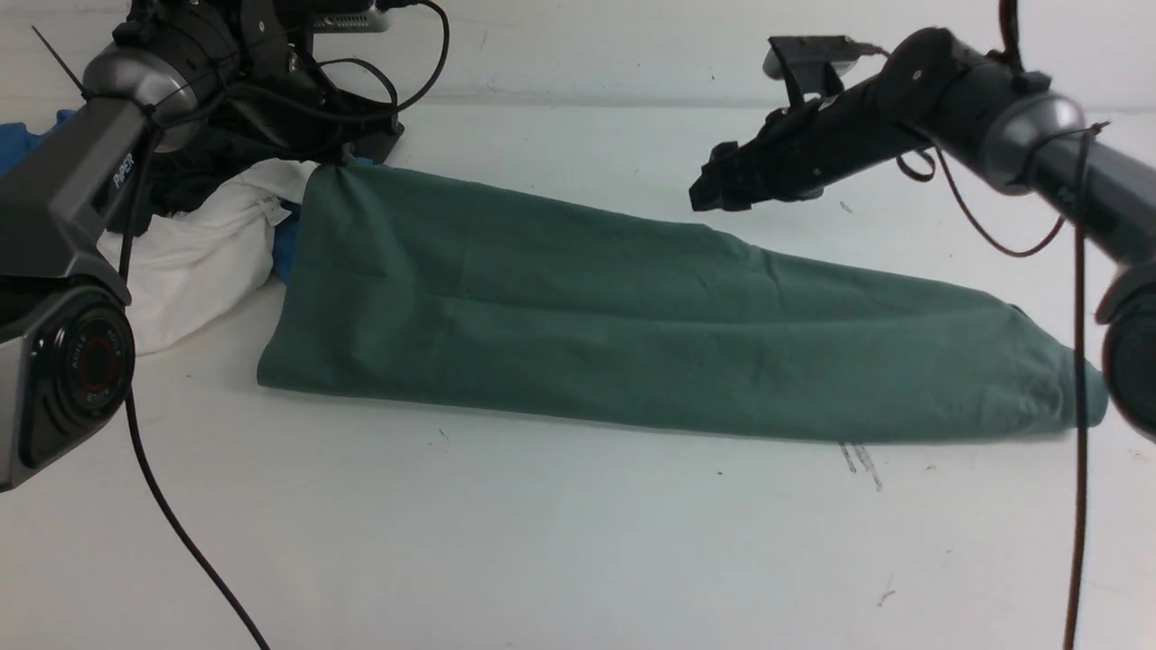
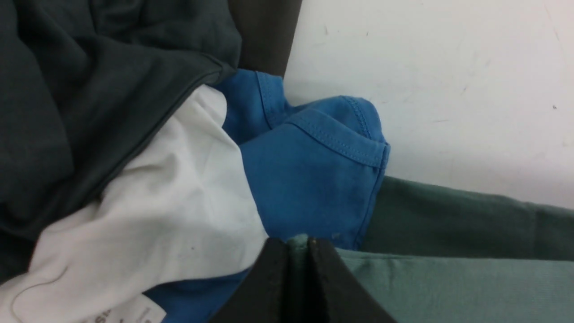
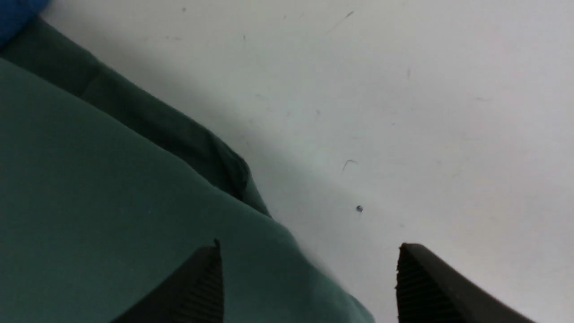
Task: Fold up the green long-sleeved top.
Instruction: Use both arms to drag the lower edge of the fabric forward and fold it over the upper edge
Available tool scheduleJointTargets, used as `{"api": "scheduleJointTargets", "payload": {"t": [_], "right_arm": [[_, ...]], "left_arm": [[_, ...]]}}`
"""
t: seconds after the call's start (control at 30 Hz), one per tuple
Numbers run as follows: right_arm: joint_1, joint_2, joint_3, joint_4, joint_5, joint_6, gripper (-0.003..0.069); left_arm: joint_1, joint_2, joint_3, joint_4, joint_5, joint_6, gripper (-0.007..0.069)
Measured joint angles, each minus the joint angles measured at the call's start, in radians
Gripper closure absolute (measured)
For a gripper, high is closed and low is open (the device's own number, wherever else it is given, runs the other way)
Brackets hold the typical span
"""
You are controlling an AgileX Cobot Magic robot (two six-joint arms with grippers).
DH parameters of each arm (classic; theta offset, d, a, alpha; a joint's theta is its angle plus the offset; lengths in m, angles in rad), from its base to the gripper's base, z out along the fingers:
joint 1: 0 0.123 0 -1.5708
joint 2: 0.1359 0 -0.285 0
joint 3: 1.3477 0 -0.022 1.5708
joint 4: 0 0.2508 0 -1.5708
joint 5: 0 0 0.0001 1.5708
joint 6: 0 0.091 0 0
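We record the white bench [image 1: 578, 560] bearing the green long-sleeved top [image 1: 632, 343], laid as a long band across mid-frame. A white garment [image 1: 199, 253] and a blue shirt [image 2: 309, 179] lie at upper left. The left hand [image 2: 297, 244] is clamped on the top's upper-left corner. The right hand [image 1: 713, 194] hangs above it at upper right, jaws apart and empty.

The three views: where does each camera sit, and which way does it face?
Front view: between the arms, looking forward at the green top; left arm and right arm show.
Left wrist view: on the left wrist, facing the left gripper, shut on the top beside a blue shirt.
Right wrist view: on the right wrist, facing table and top; open right gripper shows.
Shared: all see the top.
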Motion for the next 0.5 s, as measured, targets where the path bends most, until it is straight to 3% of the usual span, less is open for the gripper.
{"api": "scheduleJointTargets", "payload": {"t": [0.2,0.3,0.33,0.37,0.4,0.43,0.5], "right_arm": [[0.024,0.056,-0.052,-0.005,0.118,0.000,0.0191],[0.036,0.056,-0.059,-0.029,0.133,0.004,0.0335],[0.037,0.056,-0.061,-0.039,0.133,0.009,0.0415],[0.037,0.056,-0.061,-0.039,0.133,0.009,0.0433],[0.037,0.057,-0.069,-0.054,0.133,0.014,0.0547],[0.037,0.057,-0.082,-0.065,0.134,0.016,0.0606],[0.036,0.057,-0.114,-0.083,0.150,0.017,0.0648]], "left_arm": [[0.000,0.000,0.000,0.000,0.000,0.000,0.0598],[0.000,0.000,0.000,0.000,0.000,0.000,0.0600],[0.001,0.000,0.000,0.000,-0.001,0.000,0.0601],[0.001,0.000,0.000,0.000,-0.001,0.000,0.0601],[0.002,0.000,0.000,0.000,-0.001,0.000,0.0601],[0.003,-0.001,0.000,0.000,-0.001,0.000,0.0601],[0.003,-0.009,0.000,0.000,0.011,0.000,0.0601]]}}
